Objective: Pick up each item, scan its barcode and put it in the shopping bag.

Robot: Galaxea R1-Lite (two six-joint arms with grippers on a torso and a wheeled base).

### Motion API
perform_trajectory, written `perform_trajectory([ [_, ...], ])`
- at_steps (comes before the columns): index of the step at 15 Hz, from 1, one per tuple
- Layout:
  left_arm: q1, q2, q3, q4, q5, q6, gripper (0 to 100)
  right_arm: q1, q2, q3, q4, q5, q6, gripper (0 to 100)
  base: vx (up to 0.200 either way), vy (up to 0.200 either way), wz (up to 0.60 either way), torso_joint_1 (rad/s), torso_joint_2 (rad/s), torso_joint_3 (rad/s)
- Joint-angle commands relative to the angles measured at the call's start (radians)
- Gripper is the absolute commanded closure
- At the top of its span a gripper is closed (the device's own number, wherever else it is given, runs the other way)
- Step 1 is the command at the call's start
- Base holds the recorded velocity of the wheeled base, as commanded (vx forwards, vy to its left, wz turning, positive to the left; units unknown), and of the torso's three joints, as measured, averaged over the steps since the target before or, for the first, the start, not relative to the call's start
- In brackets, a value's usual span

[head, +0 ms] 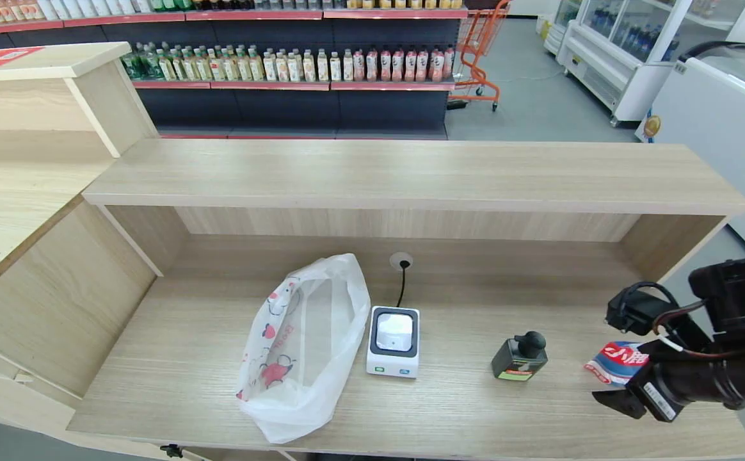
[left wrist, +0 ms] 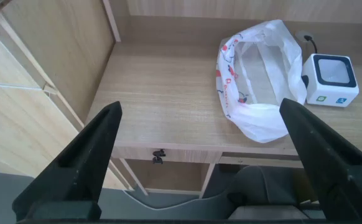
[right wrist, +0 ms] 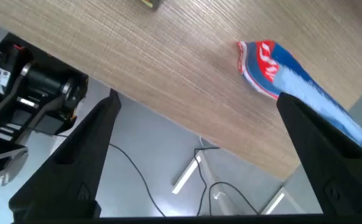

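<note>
A white shopping bag (head: 302,346) with red cartoon prints lies open on the wooden counter (head: 174,378), left of the white barcode scanner (head: 393,339). A dark bottle (head: 520,357) with a black cap stands right of the scanner. Further right lies a blue and red packet (head: 617,362). My right gripper (head: 622,400) hangs open at the counter's front edge, just in front of the packet (right wrist: 293,74), holding nothing; its fingers (right wrist: 75,168) are spread wide. My left gripper (left wrist: 199,168) is open and empty, off the counter's front left, facing the bag (left wrist: 255,74) and scanner (left wrist: 331,78).
A raised ledge (head: 411,176) runs along the back of the counter and side walls close it in left and right. The scanner's black cable (head: 402,282) runs to a hole in the counter. Store shelves of bottles (head: 283,64) and freezers (head: 718,109) stand beyond.
</note>
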Motion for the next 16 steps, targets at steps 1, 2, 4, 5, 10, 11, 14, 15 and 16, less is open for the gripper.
perform_trajectory([
  [1,0.0,0.0,0.0,0.0,0.0,0.001,0,0.021,0.226,-0.005,-0.121,0.003,-0.054,0,0.0,0.0,0.0,0.0,0.0,0.0],
  [2,0.0,0.0,0.0,0.0,0.0,0.0,0,0.041,0.274,-0.006,-0.179,0.004,-0.068,0,0.0,0.0,0.0,0.0,0.0,0.0],
  [4,0.0,0.0,0.0,0.0,0.0,0.001,0,0.078,0.35,-0.017,-0.272,0.004,-0.074,0,0.0,0.0,0.0,0.0,0.0,0.0],
  [5,0.0,0.0,0.0,0.0,0.0,0.0,0,0.095,0.381,-0.034,-0.291,0.006,-0.078,0,0.0,0.0,0.0,0.0,0.0,0.0],
  [10,0.0,0.0,0.0,0.0,0.0,0.0,0,0.139,0.488,-0.154,-0.334,0.049,-0.078,0,0.0,0.0,0.0,0.0,0.0,0.0],
  [11,0.0,0.0,0.0,0.0,0.0,0.0,0,0.141,0.511,-0.184,-0.337,0.07,-0.08,0,0.0,0.0,0.0,0.0,0.0,0.0],
  [14,0.0,0.0,0.0,0.0,0.0,0.0,0,0.162,0.562,-0.243,-0.338,0.115,-0.08,0,0.0,0.0,0.0,0.0,0.0,0.0],
  [15,0.0,0.0,0.0,0.0,0.0,0.001,0,0.167,0.568,-0.25,-0.341,0.125,-0.08,0,0.0,0.0,0.0,0.0,0.0,0.0],
  [16,0.0,0.0,0.0,0.0,0.0,0.0,0,0.17,0.579,-0.258,-0.358,0.153,-0.08,0,0.0,0.0,0.0,0.0,0.0,0.0],
])
